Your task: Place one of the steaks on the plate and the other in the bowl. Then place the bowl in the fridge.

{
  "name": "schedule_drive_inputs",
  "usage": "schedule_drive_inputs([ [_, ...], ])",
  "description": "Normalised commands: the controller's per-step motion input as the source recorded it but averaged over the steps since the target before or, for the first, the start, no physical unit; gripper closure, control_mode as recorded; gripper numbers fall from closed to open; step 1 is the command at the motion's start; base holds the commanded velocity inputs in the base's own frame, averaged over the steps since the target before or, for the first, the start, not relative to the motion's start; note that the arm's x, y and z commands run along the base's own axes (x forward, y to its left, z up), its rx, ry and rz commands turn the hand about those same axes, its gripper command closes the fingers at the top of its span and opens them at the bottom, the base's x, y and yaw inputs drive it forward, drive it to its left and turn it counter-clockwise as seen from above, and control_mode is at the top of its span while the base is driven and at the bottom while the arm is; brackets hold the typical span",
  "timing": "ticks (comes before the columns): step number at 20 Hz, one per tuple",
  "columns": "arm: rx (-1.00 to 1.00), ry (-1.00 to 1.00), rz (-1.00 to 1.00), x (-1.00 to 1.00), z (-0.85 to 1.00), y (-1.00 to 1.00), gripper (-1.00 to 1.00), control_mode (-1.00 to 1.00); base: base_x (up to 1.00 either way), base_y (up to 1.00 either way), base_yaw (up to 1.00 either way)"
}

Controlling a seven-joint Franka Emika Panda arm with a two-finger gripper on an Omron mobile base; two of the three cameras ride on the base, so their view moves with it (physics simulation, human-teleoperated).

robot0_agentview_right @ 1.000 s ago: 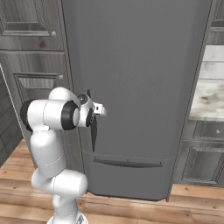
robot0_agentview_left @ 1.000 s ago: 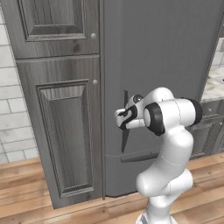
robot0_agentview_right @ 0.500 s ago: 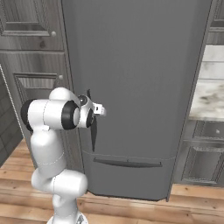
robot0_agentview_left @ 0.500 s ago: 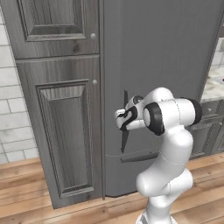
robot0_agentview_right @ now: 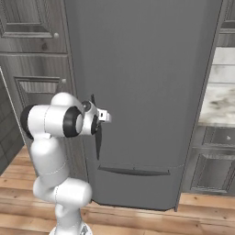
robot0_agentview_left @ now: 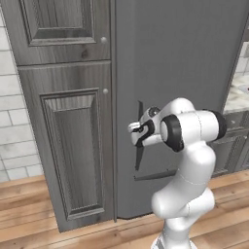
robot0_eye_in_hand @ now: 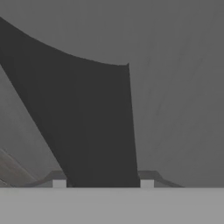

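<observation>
**Gripper at the fridge door handle**

The gripper is held out level from the bent white arm, right up against the dark vertical handle of the fridge. In the hand view the handle runs as a broad dark band up from between the two finger tips, one on each side of it, so the fingers straddle the handle; whether they press on it or stand slightly apart from it I cannot tell. From the right base view the gripper sits at the upper part of the handle, whose lower end hangs below the hand.

Just behind the handle is the fridge door, flat, grey and just barely ajar, with a horizontal seam low down beneath the hand. To the gripper's left stands a wood-grain panelled cabinet with small round knobs. Farther off to its right, beyond the fridge, a pale marbled counter lies over dark drawers. White brick wall is at the far left, and wood plank floor below.
</observation>
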Motion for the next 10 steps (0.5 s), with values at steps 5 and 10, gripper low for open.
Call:
schedule_drive_inputs([
  [5,0.00,0.00,0.00,-0.44,0.00,-0.38,1.00,-1.00,0.00,0.00,0.00],
  [10,0.00,0.00,0.00,-0.44,0.00,-0.59,1.00,-1.00,0.00,0.00,0.00],
])
